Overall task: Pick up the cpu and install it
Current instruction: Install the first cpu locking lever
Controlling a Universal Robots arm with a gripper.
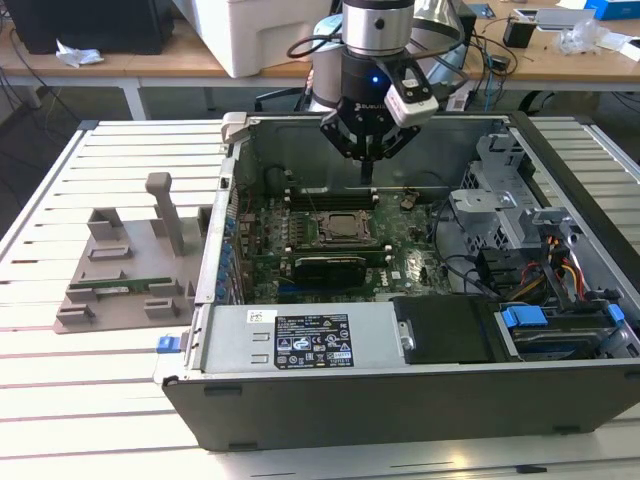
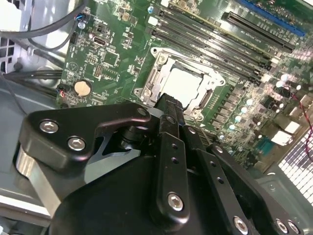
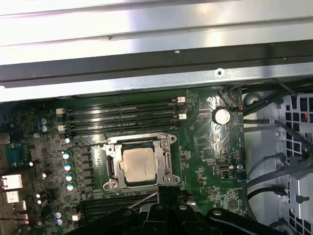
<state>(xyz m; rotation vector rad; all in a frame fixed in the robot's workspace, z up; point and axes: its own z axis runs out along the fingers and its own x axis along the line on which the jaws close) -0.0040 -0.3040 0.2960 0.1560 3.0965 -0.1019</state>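
1. The cpu (image 3: 141, 165) lay flat inside the socket frame (image 3: 110, 147) on the motherboard (image 3: 205, 147), pale metal top upward. It looked already seated, which would explain why nothing gripped it.
2. The gripper (image 1: 368, 178) hung over the open computer case (image 1: 400, 400), at about twelve o'clock of the socket in the exterior view. It pointed straight down, jaws drawn narrow, with nothing between them.
3. I could not tell whether the socket frame was latched. In both wrist views the gripper's own body hid the board beside the socket.
4. A grey tray (image 1: 110, 270) sat at nine o'clock of the case, its contents hard to make out.
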